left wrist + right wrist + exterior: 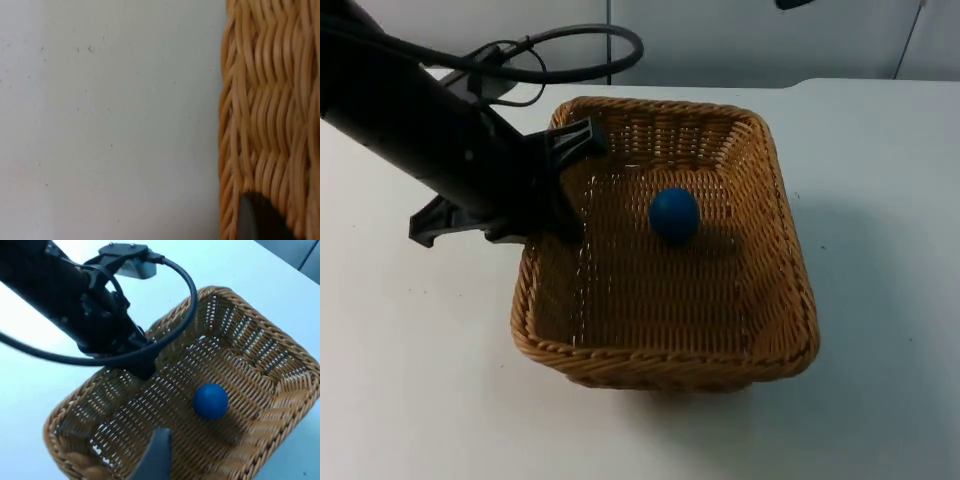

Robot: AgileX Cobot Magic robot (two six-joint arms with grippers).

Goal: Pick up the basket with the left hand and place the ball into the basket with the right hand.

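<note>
one woven wicker basket (665, 340), one blue ball (674, 214) lying inside it, one black arm (420, 130) at the basket's left rim, one white worktop (880, 200), one grey partition wall (740, 40) along the frame's upper edge

woven wall of the basket (270, 110) beside bare white table (110, 120) — a dark fingertip (252, 220) against the wicker.
</note>
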